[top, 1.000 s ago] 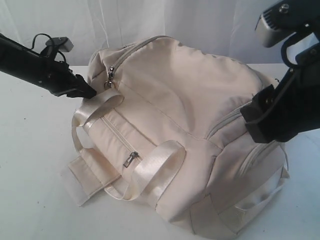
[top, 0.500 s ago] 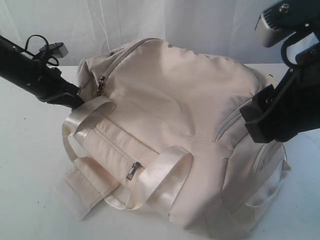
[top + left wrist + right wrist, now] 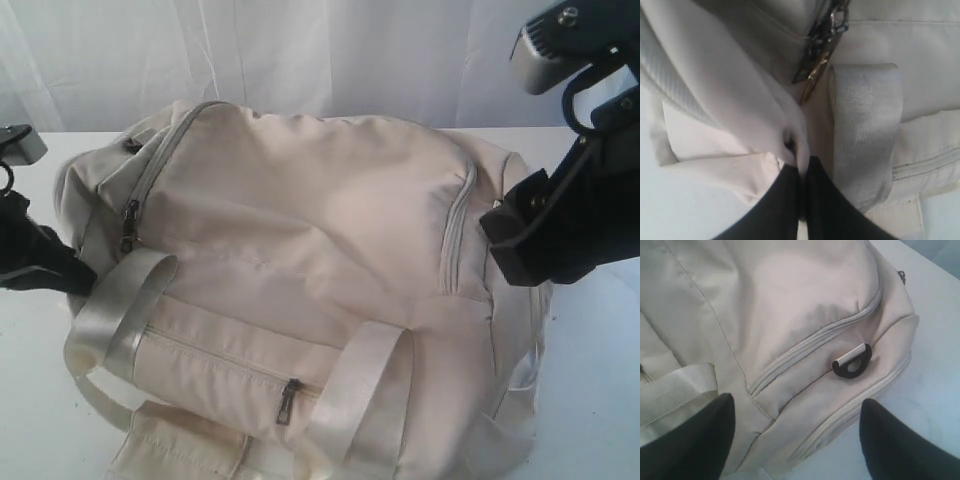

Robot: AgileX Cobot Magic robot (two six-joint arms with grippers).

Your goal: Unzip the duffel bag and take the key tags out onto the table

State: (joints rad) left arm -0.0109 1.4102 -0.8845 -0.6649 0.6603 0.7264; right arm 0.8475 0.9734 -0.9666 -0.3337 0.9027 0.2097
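The duffel bag (image 3: 320, 220) is plain cream with pale straps (image 3: 113, 302) and dark zip pulls (image 3: 288, 402), on a white table (image 3: 600, 400).

My worktop (image 3: 40, 420): plain white, flat, bare surface showing to L and R of the load. Only one thing lies on it, the cream duffel bag (image 3: 300, 230), slumped across the middle, its back close to the far edge. The bag's padded flap (image 3: 180, 450) lies flat toward the near edge. A webbing handle (image 3: 100, 320) droops down by it.
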